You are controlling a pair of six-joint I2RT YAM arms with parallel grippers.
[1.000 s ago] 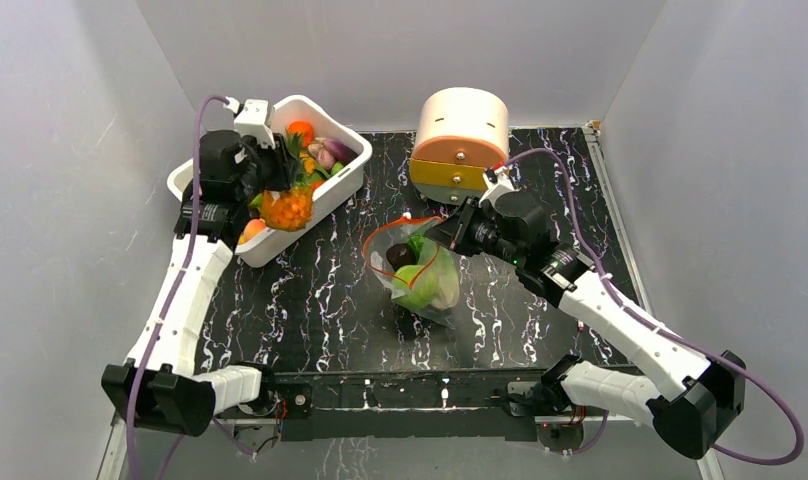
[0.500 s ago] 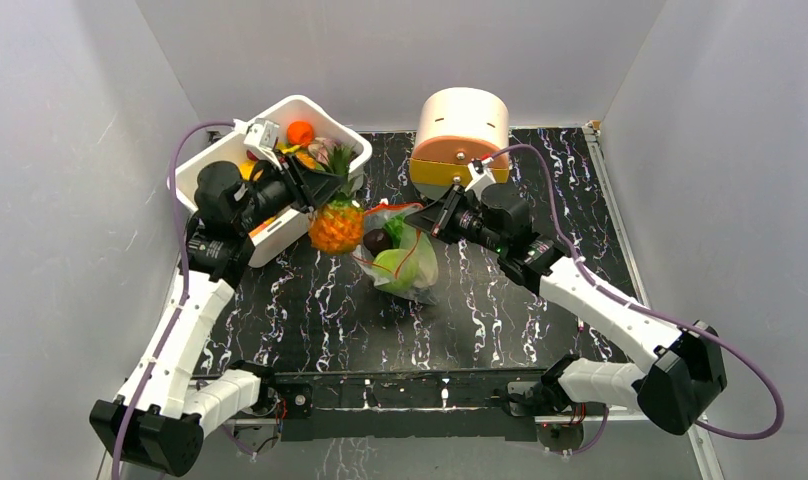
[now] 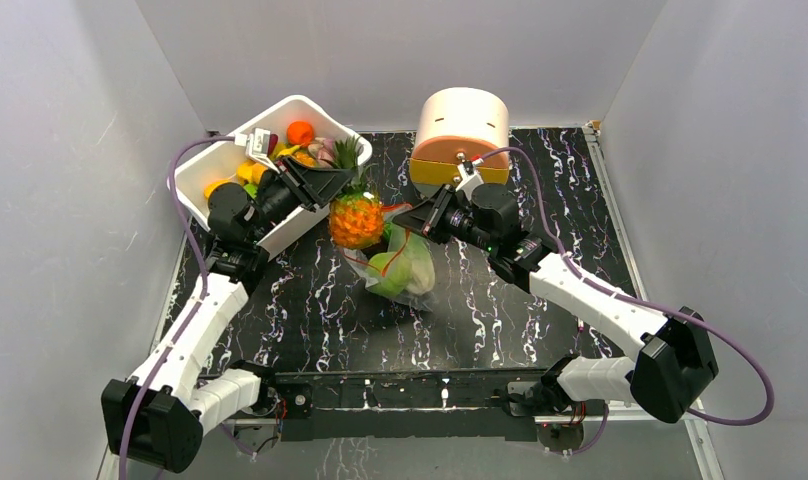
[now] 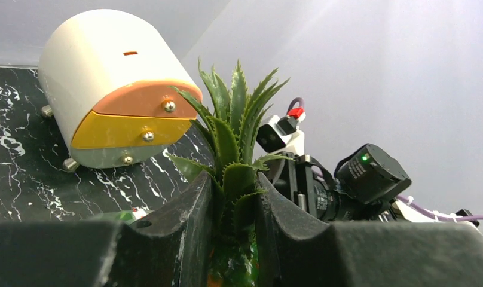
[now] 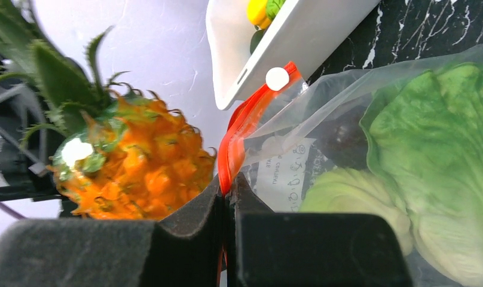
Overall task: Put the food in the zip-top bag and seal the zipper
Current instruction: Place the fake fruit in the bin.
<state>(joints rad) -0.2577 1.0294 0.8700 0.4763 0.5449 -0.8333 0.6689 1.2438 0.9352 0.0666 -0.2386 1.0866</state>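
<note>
The black marbled worktop (image 3: 540, 300) is carrying the crinkly clear zip-top bag (image 3: 412, 272) near its middle, already holding a leafy green lettuce (image 5: 430, 155) and a pale-green cabbage (image 5: 347, 197). The left end effector (image 4: 234, 197) is clamping the spiky green crown (image 4: 236, 131) of an orange plastic toy pineapple (image 3: 357, 220), dangling it just beside the bag's mouth. The right end effector (image 5: 227, 197) is pinching tight on the thin orange-red zipper strip (image 5: 242, 128). The pineapple's looking rigid and light, so the crown's a decent handle. The film's looking floppy and slippery, so that stiffer zipper edge is probably the spot to grab.
</note>
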